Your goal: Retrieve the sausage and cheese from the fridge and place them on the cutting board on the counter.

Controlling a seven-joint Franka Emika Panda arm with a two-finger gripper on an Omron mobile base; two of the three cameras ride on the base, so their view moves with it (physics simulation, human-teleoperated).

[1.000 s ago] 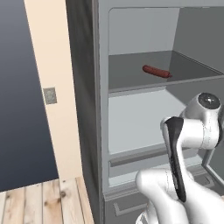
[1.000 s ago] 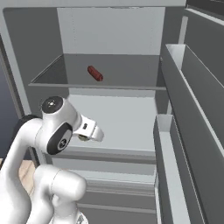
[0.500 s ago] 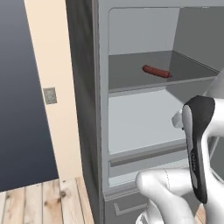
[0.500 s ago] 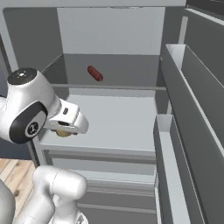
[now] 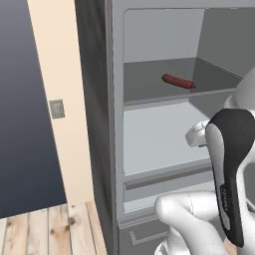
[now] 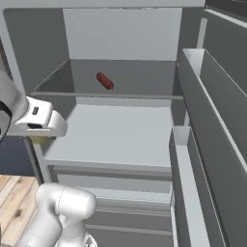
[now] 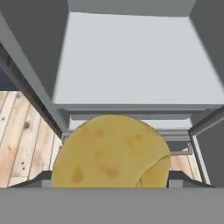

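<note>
The fridge (image 6: 120, 125) stood open, and the sausage (image 6: 104, 81) lay alone on its upper shelf (image 5: 169, 92), nearer the front than the back and untouched. In the hand view a yellow, brown-mottled lump, most likely the cheese (image 7: 109, 151), sat right at the gripper (image 7: 109, 177), whose jaws appeared closed on it (their tips were barely visible beside it). The hand hung in front of the lower shelf (image 7: 131, 61), by the fridge's left wall. By my judgement the task was under halfway: the cheese was in hand but undelivered, the sausage still to fetch.
</note>
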